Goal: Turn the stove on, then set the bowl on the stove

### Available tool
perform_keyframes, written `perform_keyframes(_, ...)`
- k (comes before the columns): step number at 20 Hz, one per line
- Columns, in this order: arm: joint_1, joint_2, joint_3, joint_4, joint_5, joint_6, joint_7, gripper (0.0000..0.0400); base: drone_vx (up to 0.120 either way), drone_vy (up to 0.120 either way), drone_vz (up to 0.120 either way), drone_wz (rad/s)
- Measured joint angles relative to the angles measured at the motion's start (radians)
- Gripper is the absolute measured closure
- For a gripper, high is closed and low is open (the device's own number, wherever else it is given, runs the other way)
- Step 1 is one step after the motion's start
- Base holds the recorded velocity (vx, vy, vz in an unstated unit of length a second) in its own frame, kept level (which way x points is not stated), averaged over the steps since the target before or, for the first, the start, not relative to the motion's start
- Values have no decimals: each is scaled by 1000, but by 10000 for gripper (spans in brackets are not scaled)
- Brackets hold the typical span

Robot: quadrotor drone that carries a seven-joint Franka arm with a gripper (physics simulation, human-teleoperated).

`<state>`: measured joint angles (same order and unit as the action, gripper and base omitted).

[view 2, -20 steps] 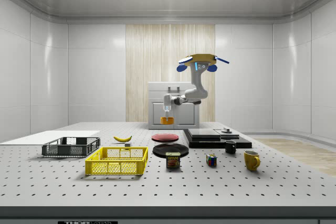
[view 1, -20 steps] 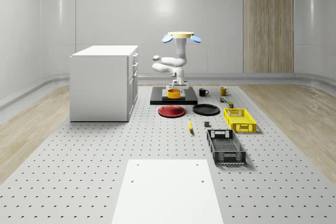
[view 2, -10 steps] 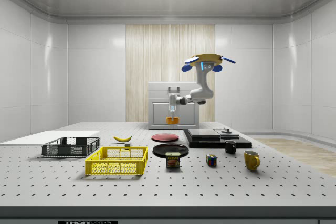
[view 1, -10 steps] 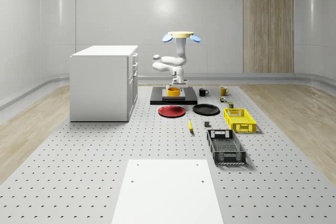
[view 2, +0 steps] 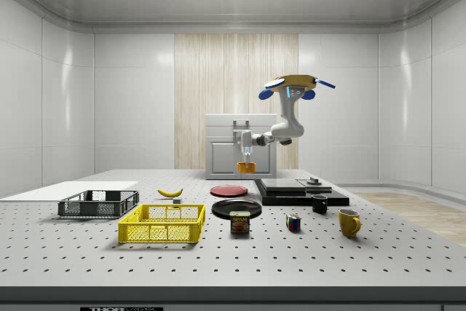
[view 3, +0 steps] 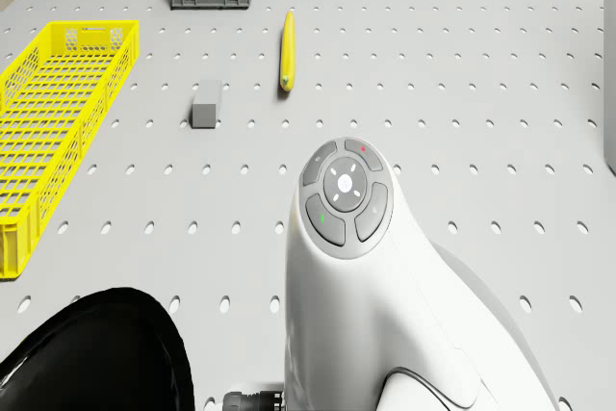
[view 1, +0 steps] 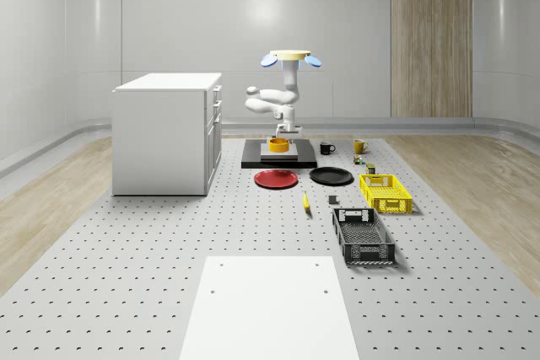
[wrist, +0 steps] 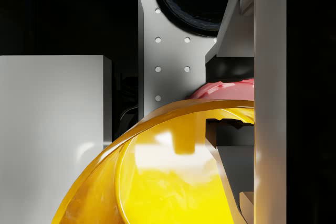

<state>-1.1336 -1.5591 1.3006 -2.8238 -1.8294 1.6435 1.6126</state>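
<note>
- Bowl, glossy yellow-orange and rigid [view 2: 249, 167], is held clear of the worktop [view 1: 126, 276], just short of the flat black stove [view 2: 291, 189].
- Fingers [wrist: 231, 150] are clamped across its rim.
- It is judged light, stiff and slippery.
- Drone [view 2: 298, 84] hovers over the stove.

The drone [view 2: 299, 83] has a flat yellow round body with blue blades at its sides. The arm [view 1: 277, 100] is smooth, white and round like a tube. Its wrist [view 3: 344, 202] has a grey ring of buttons with tiny red and green dots.
</note>
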Motion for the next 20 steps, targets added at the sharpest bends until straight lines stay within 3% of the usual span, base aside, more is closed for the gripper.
perform_keyframes(11,0,-1,0,0,1,1,0,300,-120,0,0,0)
perform_keyframes(14,0,-2,0,0,1,2,0,300,-120,-93,0,0)
perform_keyframes(20,-1,-2,0,0,1,2,0,300,-120,20,0,0)
